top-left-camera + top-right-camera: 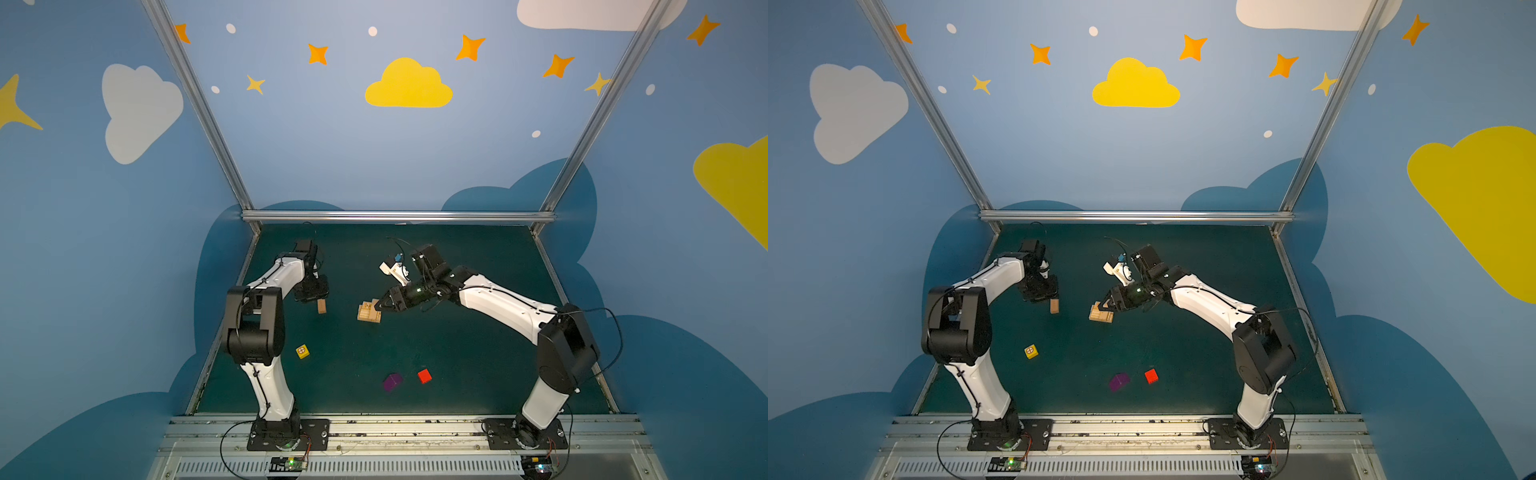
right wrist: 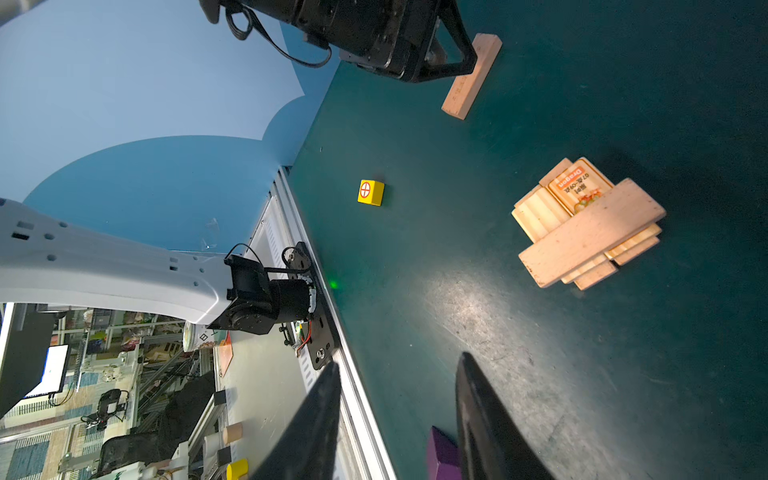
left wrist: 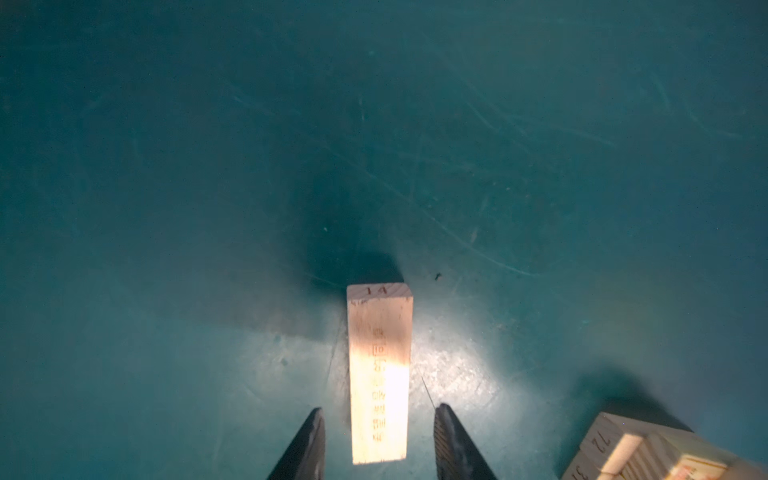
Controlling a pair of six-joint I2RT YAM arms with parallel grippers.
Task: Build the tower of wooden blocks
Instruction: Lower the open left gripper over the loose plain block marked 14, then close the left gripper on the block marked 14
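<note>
The tower (image 1: 369, 312) stands centrally on the mat (image 1: 457, 353), and we find the next plank (image 3: 379, 374) to its left, lengthwise between the parted, non-contacting jaws of the left gripper (image 3: 380, 409), while the right gripper (image 2: 400, 360) hovers open and empty beside the tower

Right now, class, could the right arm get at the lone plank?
Probably not. The left pincer hangs open right over the plank, a finger on either side, blocking any grasp from above. The right pincer, also open, is beside the tower, which stands between it and the plank.
</note>
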